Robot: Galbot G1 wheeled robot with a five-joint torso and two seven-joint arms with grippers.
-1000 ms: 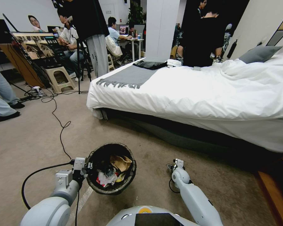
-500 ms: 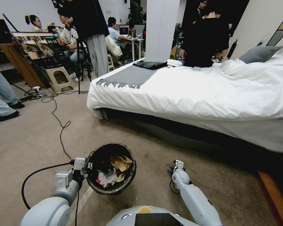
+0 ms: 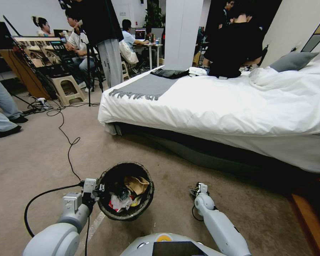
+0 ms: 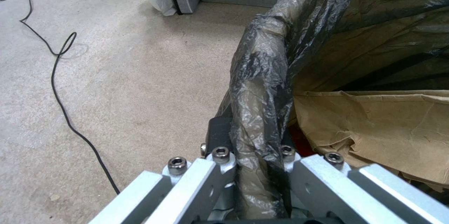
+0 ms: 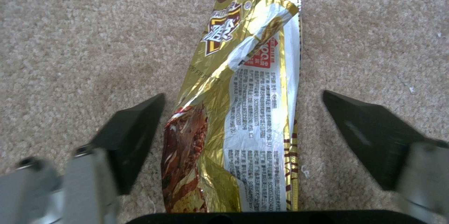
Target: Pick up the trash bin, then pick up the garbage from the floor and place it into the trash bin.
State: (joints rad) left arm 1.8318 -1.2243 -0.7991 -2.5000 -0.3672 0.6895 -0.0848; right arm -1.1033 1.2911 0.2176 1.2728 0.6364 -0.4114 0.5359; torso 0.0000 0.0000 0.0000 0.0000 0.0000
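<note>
The right gripper is down at the carpet with its 2 black fingers spread wide, 1 on each side of a gold foil wrapper lying flat on the floor. The wrapper runs lengthwise between the fingers and neither one is touching it yet, so nothing is grabbed. In the head view that right gripper sits a touch closer to the robot than it did a second ago, a small shift while the bin and the rest of the scene hold the same spot. That reads like final lining-up over the wrapper, not a lift.

Over on the other side, the left gripper stays pinched on the rim of the trash bin, its jaws closed over the dark bag liner folded there. The bin is held at the robot's left front, just beside that arm, and it already has stuff inside: a tan paper scrap, a white wad and some red-and-yellow bits.

So step 1 looks done and this is garbage collection well underway. The foil is thin and flat against the carpet, so the fingers will probably need to press right down to get under or bunch it.
</note>
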